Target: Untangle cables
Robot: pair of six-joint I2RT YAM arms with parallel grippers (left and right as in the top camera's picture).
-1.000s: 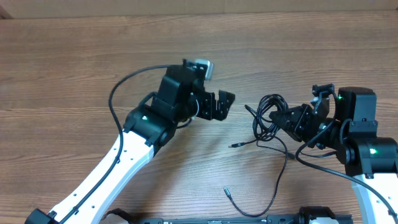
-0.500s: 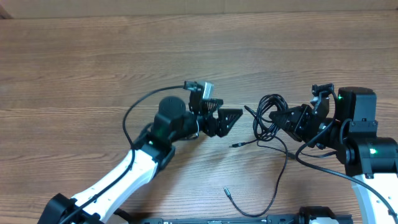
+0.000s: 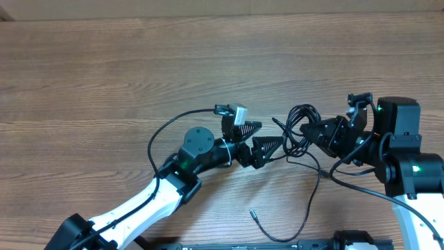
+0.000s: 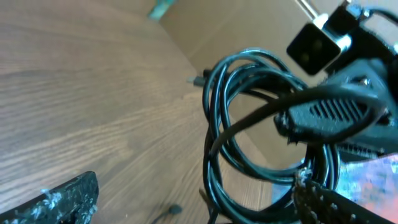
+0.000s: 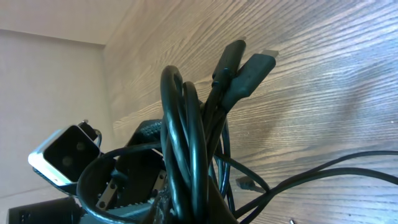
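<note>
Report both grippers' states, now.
Left gripper: open, holding nothing, facing the cables.
Right gripper: shut on the cables.

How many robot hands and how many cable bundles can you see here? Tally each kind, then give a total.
Robot hands: 2 (left hand, right hand)
Cable bundle: 1
Total: 3

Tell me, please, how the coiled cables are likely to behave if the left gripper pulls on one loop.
Probably floppy: the cables curl in loose loops at the shut right gripper, and one tail trails limply across the table. Likely light, being thin cords held by one pinch. The open left gripper may drag overlapping loops along too.
</note>
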